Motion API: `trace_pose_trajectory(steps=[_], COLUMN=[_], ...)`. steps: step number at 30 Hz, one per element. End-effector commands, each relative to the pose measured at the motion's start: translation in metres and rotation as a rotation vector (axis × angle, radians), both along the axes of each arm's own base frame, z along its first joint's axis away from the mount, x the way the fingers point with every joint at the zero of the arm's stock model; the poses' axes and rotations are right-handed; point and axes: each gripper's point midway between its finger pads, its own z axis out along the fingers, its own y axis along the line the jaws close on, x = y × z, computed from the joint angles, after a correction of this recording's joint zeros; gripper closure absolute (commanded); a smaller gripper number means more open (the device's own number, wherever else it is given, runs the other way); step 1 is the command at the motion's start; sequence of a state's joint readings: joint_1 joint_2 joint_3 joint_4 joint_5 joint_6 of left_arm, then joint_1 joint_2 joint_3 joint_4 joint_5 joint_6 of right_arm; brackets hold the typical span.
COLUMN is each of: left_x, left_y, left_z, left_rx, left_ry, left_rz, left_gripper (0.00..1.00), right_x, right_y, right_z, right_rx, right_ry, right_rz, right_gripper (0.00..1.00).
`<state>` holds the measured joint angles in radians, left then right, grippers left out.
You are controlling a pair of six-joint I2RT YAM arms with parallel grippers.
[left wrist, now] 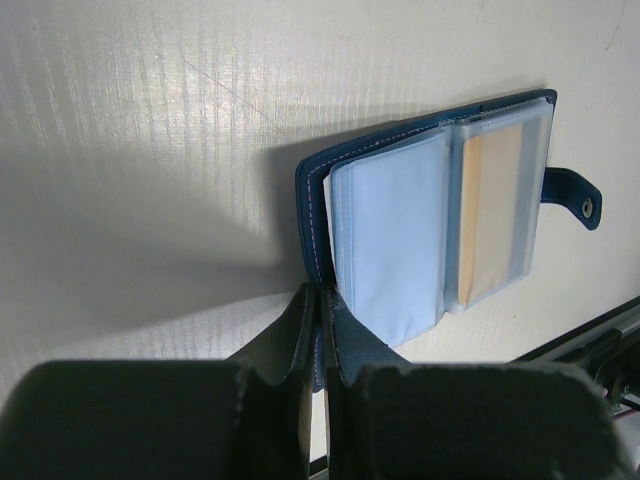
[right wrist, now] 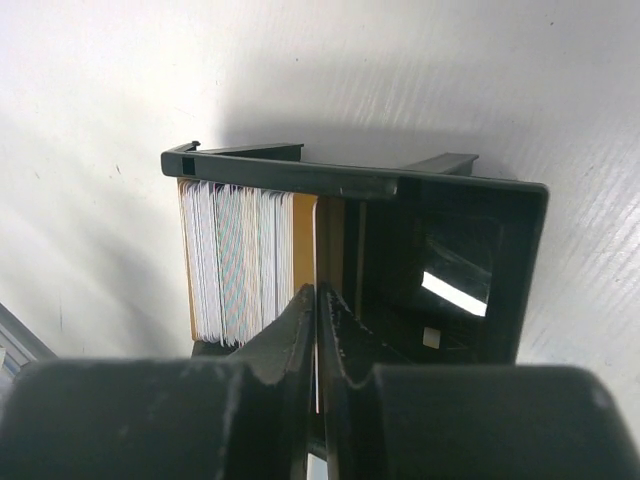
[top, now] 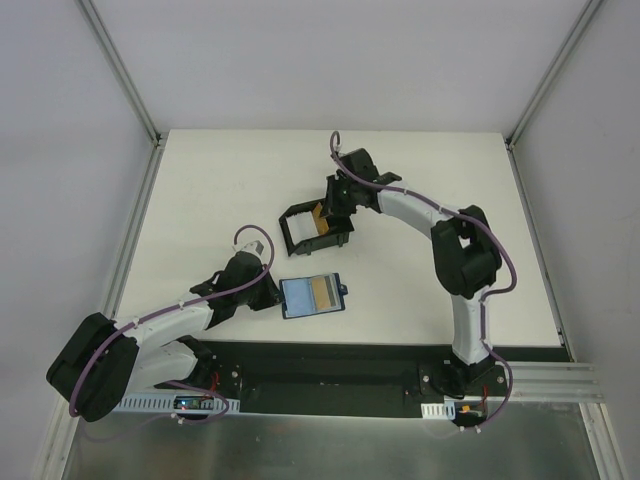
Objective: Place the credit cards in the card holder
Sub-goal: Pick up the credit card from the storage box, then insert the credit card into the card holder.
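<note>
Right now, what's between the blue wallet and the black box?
Nothing: the top view shows only bare white table between the wallet and the box.

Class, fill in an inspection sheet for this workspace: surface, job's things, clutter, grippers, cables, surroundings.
Surface: white table, matt.
Job's things: card holder lies open, sleeved orange card inside; credit cards stand on edge in black box.
Clutter: nothing seen.
Grippers: left gripper shut on the card holder's cover edge; right gripper shut on orange end card of the stack.
Cables: purple cables run along both arms.
Surroundings: pale walls, metal frame posts.
</note>
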<state>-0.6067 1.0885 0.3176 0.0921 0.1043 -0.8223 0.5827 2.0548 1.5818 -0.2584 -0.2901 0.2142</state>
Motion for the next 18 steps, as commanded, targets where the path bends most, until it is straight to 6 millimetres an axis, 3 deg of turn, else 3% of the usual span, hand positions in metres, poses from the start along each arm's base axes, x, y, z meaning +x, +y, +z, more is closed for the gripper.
trace_pose_trajectory(steps=[1, 7, 13, 18], left_x=[0.006, 0.003, 0.001, 0.001], left_y=[-0.003, -0.001, 0.001, 0.001], left_z=[0.007, 0.003, 0.000, 0.001], left_rx=[-0.015, -0.011, -0.017, -0.020], left_ry=[-0.019, -0.014, -0.010, -0.016], left_rz=[-0.009, -0.008, 0.002, 0.008], left_gripper=[1.00, 1.00, 1.00, 1.00], right_x=[0.007, 0.013, 0.012, -0.011], right_y=[-0.007, -0.018, -0.034, -0.039], right_z=[0.043, 0.053, 0.099, 0.132], right_rx=[0.000, -0.040, -0.013, 0.084], right_ry=[-0.110, -0.158, -0.266, -0.302], right_rz=[-0.005, -0.030, -0.058, -0.064], right_gripper=[0.96, 1.00, 1.00, 1.00])
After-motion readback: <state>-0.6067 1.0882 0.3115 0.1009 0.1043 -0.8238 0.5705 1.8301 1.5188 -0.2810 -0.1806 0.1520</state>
